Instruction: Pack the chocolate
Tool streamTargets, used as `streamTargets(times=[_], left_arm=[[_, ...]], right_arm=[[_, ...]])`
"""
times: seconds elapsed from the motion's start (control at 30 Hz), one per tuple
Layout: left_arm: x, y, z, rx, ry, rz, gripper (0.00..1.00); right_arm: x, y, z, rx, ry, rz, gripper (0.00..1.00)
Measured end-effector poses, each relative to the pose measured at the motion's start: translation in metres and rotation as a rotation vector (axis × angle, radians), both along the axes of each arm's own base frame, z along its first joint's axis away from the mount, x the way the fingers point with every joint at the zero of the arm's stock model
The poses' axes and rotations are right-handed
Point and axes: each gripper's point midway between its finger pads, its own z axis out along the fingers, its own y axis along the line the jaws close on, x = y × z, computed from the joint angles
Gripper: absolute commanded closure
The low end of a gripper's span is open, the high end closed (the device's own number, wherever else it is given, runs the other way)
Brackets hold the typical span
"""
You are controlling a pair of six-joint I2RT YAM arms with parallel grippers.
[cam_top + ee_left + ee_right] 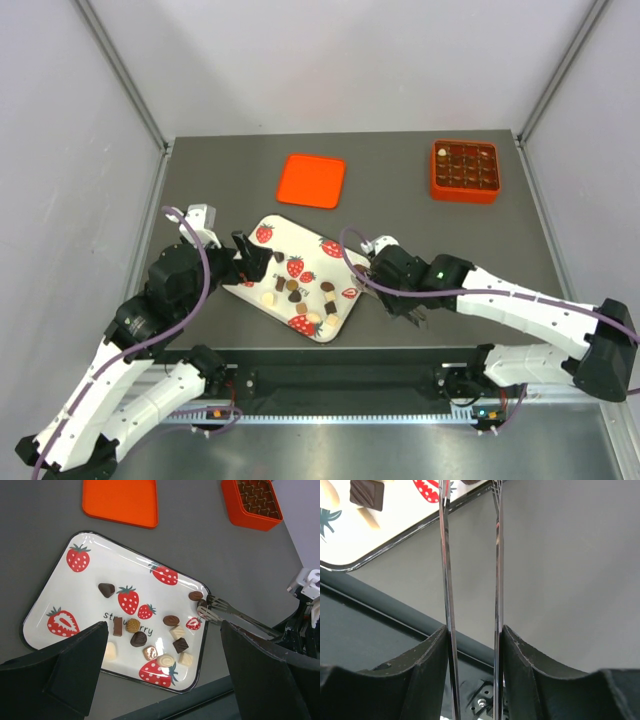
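- My right tool (472,635) grips the tongs (240,617), half closed; my left tool (162,630) hangs wide, empty.
- The chocolate (138,639) lies scattered on the strawberry tray (45,605); the tong tips are at a dark piece (201,602) by its rim.
- I'd squeeze gently, lift straight up.

tongs (446,570): tips cropped at 12 o'clock in the right wrist view
tray (395,520): only one corner shows there, at 11 o'clock
orange lid (120,500): far edge cut off at 12 o'clock, left wrist view
orange box (257,524): far side cut off at 1 o'clock; from the top view its contents are too small to sort
left gripper (163,625): fingers run off the 6 o'clock edge; the 7 o'clock one hides part of a cream chocolate (111,651)
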Motion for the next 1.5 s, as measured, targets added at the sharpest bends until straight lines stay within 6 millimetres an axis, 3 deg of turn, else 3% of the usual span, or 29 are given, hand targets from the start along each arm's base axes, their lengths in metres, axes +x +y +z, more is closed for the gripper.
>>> streamTargets(times=[0.4,0.6,0.83,1.0,1.1,1.27,1.37,1.5], left_arm=[[0.000,0.000,0.000,0.002,0.000,0.000,0.01],[0.000,0.000,0.000,0.002,0.000,0.001,0.01],[0.001,0.000,-0.001,0.009,0.002,-0.001,0.01],[0.003,0.000,-0.003,0.021,0.005,0.000,0.01],[0.004,-0.001,-0.005,0.027,0.009,0.000,0.01],[0.008,-0.005,-0.017,0.044,0.034,-0.005,0.01],[0.011,-0.007,-0.025,0.060,0.056,-0.009,0.01],[0.012,-0.011,-0.036,0.073,0.079,-0.022,0.01]], right_arm=[[0.000,0.008,-0.011,-0.023,0.021,0.015,0.63],[0.001,0.012,-0.008,-0.011,0.020,0.019,0.67],[0.011,0.027,0.017,0.052,-0.020,0.023,0.69],[0.038,0.028,0.047,0.109,-0.075,-0.011,0.70],[0.083,0.002,0.069,0.120,-0.136,-0.131,0.71],[0.172,-0.072,0.105,0.091,-0.264,-0.395,0.70],[0.216,-0.119,0.112,0.049,-0.311,-0.532,0.70],[0.269,-0.180,0.100,-0.025,-0.312,-0.690,0.70]])
